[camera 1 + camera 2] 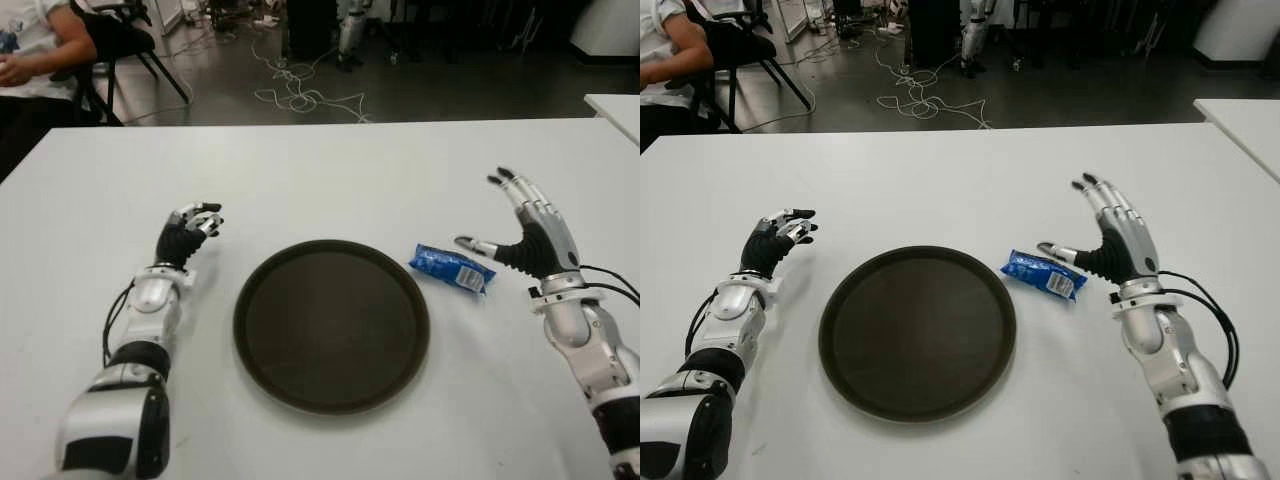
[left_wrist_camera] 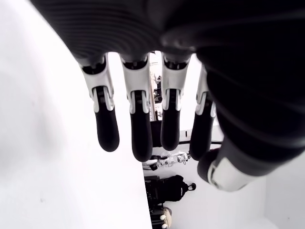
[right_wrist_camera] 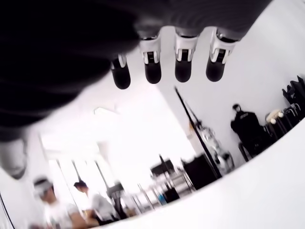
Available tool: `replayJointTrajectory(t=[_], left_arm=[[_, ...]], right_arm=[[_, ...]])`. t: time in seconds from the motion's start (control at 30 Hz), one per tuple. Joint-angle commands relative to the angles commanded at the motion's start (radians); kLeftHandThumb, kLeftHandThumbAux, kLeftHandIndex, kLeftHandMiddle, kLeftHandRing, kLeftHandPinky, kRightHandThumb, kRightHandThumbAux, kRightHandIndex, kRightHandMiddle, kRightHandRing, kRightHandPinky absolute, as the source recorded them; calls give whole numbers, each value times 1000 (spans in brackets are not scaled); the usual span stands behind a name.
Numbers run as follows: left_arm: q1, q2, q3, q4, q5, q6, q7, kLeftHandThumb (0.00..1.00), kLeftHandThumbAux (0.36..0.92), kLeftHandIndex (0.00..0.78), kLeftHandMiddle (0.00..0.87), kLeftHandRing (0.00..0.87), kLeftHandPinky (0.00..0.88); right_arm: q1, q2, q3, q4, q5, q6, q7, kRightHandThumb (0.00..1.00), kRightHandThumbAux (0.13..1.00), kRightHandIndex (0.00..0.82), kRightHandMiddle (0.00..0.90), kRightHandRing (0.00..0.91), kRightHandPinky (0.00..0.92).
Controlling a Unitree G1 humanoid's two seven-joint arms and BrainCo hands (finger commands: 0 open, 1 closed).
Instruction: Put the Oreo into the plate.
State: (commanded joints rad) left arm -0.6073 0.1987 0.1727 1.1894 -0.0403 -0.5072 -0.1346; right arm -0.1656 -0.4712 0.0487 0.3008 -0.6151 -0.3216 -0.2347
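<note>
While the Oreo pack sits flat on the white table, it's outside the plate, just off the plate's upper right rim, not touching it as far as I can tell. Pack is a small blue crinkled foil wrapper, oblong, lying at a slant. Plate is round, dark brown, matte, shallow with a raised rim, nothing in it.

Right hand is just right of the pack, palm toward it, fingers spread wide and extended upward, thumb pointing at the pack's right end, very close; contact unclear. Holds nothing.

Left hand shows left of the plate, well apart from it, fingers loosely curled, grasping nothing.

Person seated on a chair beyond the far left corner; cables on the floor.
</note>
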Motion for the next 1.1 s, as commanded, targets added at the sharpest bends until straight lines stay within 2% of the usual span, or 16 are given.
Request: replayJointTrajectory(t=[0.3,0.43,0.73,0.83,1.1], left_arm=[[-2,1,-1,4,0,2,-4,708,707,403,290,315,334],[-1,2,-3,3,3,1,-1,708,708,403,288,311,330],[0,2,-6,2,8,-13,0,710,707,403,276,307,337],[0,1,-4,3,9,-13,1,712,708,403,276,308,337],[1,0,-1,4,9,-17,3,710,708,403,271,307,341]], right_arm=[[50,-23,68,-188,-67,168,187,170,352,0,4,62,142],[61,-31,95,-250,-99,235,266,158,338,0,9,76,171],[58,-42,133,-304,-135,301,349,161,356,0,6,60,184],[52,-40,142,-307,-149,318,354,150,369,0,19,88,223],[45,-41,159,-310,-171,347,360,116,355,0,26,86,180]])
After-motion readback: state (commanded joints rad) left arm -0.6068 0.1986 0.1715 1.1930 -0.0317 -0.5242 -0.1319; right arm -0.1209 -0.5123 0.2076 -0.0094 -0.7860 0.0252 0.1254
